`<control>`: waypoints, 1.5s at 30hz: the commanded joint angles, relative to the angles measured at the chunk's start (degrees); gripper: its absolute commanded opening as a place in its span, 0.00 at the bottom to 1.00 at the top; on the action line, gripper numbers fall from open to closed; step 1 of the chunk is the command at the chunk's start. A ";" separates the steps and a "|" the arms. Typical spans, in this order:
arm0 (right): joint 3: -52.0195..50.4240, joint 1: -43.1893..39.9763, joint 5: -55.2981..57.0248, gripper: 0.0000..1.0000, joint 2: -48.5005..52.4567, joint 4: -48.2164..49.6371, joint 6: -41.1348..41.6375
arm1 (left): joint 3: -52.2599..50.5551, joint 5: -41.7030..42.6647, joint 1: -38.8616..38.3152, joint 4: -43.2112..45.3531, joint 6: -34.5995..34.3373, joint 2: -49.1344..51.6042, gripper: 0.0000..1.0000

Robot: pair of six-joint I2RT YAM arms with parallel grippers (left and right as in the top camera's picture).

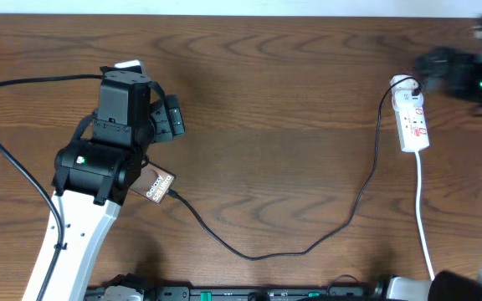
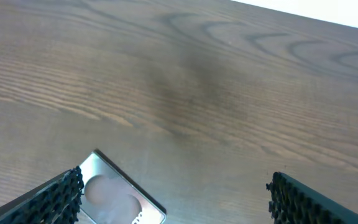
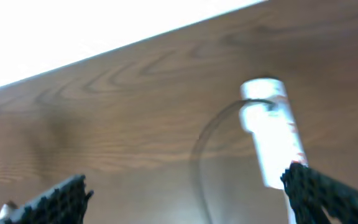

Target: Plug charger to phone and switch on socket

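The phone (image 1: pixel 159 185) lies under my left arm (image 1: pixel 124 109), with only its labelled end showing in the overhead view. One glossy corner of the phone (image 2: pixel 120 196) shows beside the left finger of my open left gripper (image 2: pixel 173 202), which holds nothing. The charger (image 1: pixel 258 255) runs from the white socket (image 1: pixel 413 121) across the table, and its tip (image 1: pixel 175 196) rests at the phone's near end; whether it is inserted I cannot tell. My right gripper (image 3: pixel 188 196) hangs open and blurred near the socket (image 3: pixel 271 134), with the charger (image 3: pixel 202 155) between its fingers' span.
The socket's white cord (image 1: pixel 423 217) runs to the front edge. A thick black arm cable (image 1: pixel 7 142) loops at the far left. Bare wooden table (image 1: pixel 274 125) lies between the two arms.
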 commanded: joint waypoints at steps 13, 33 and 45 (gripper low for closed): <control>5.64 -18.16 -25.79 0.99 29.64 -9.86 -29.24 | 1.05 -1.18 -0.17 0.04 -0.94 0.07 0.94; 5.57 -11.74 -21.27 0.99 41.77 2.23 -30.64 | 1.05 -1.22 -0.17 -1.25 -0.72 0.07 0.93; 5.46 -9.46 -12.68 0.99 43.41 6.05 -21.81 | 1.03 -1.20 -0.17 -1.38 -0.74 0.13 0.93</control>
